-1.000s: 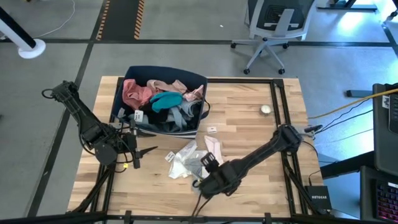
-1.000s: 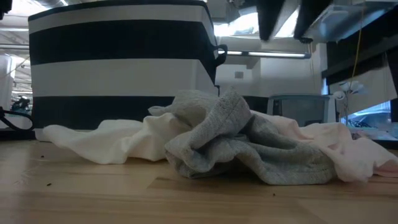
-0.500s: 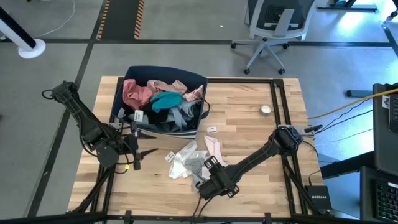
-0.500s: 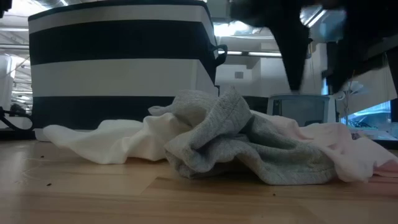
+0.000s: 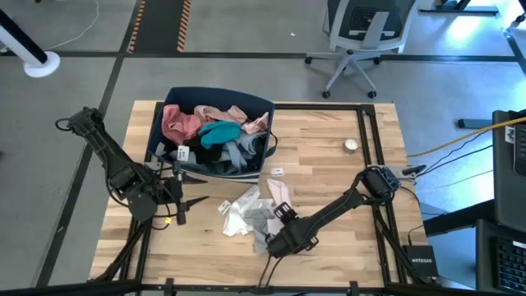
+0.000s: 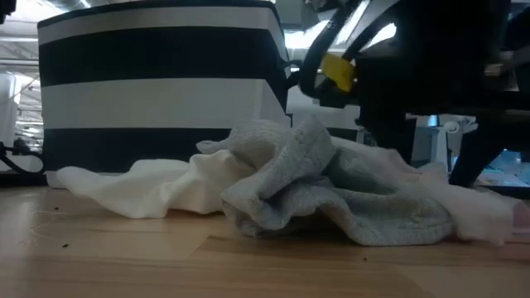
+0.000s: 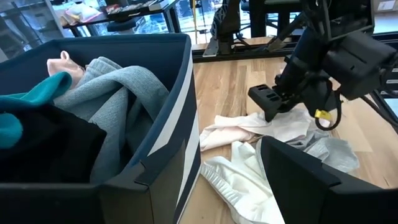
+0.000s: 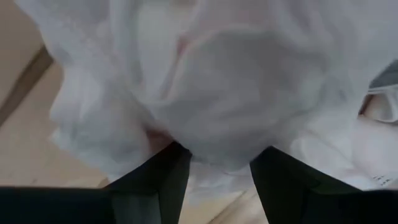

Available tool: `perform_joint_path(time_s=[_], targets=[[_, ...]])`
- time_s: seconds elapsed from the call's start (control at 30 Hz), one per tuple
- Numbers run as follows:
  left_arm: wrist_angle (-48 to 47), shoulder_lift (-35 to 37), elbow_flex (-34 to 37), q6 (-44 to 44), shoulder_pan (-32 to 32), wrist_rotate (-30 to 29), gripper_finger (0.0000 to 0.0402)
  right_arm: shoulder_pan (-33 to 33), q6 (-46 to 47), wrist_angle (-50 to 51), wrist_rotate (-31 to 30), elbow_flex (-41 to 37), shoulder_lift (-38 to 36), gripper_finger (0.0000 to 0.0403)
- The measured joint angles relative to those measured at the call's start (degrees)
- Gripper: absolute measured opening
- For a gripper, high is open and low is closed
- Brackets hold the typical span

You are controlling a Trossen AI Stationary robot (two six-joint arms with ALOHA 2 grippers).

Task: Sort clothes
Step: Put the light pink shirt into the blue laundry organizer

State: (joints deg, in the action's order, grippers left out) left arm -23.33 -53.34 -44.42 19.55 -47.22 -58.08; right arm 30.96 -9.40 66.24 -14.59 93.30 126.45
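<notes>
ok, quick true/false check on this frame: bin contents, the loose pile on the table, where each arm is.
1. The bin is empty. False: it holds pink, teal and grey clothes.
2. The right gripper is down at the loose pile, jaws apart. True.
3. The left gripper holds a shirt. False: open, nothing in it.
4. A grey piece lies on the table beside a white piece. True.
5. The pile lies behind the bin. False: in front of it.

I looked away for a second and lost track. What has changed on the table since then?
The right gripper came down onto the small heap of pale clothes and now sits low against it, jaws open around the fabric, not yet closed. The left gripper, the heap and the bin stayed put.
</notes>
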Motion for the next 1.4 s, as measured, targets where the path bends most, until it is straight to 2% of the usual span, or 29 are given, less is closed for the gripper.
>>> perform_joint_path(time_s=[0.13, 0.2, 0.33, 0.43, 0.47, 0.67, 0.93, 1.07, 1.23, 1.33, 1.4], targets=[[-0.01, 0.0, 0.0, 0.0, 0.01, -0.02, 0.0208, 0.11, -1.36, -1.94, -0.82, -1.77, -0.35, 0.0178], [-0.02, 0.0, 0.0, -0.21, 0.0, -0.02, 0.0208, 0.21, -1.39, -1.9, -1.93, -1.89, -0.37, 0.0162], [-0.04, 0.0, 0.0, -0.43, 0.02, -0.04, 0.0208, 0.15, -1.26, -1.53, -1.9, -1.84, -0.37, 0.0095], [-0.05, 0.0, 0.0, -0.44, 0.01, -0.08, 0.0208, -0.26, -1.07, 0.72, 1.7, -0.47, -0.31, 0.0029], [-0.01, 0.0, 0.0, -0.46, 0.0, -0.24, 0.0208, -0.27, -1.06, 1.83, 2.07, 0.06, -0.28, 0.0018], [-0.02, 0.0, 0.0, -0.52, 0.0, -0.63, 0.0208, -0.24, 0.06, 10.9, -1.58, 5.11, -0.45, 0.0041], [-0.03, 0.0, 0.0, -0.66, 0.0, -0.7, 0.0208, -0.24, -0.23, 20.07, -6.62, 16.78, -0.83, 0.0014], [-0.02, 0.0, 0.0, -0.66, 0.0, -0.72, 0.0208, -0.24, -0.24, 23.35, -9.87, 24.78, -0.83, 0.0026], [-0.06, 0.0, 0.0, -0.63, 0.02, -0.72, 0.0208, -0.24, -1.22, 23.74, -14.29, 35.46, -1.37, 0.0029], [-0.05, 0.02, 0.0, -0.63, 0.02, -0.72, 0.0208, -0.57, -2.32, 23.48, -19.15, 41.78, -1.51, 0.002], [-0.1, 0.02, 0.0, -0.66, 0.01, -0.72, 0.0208, -1.04, -4.23, 19.74, -23.29, 39.89, -4.32, 0.0019]])
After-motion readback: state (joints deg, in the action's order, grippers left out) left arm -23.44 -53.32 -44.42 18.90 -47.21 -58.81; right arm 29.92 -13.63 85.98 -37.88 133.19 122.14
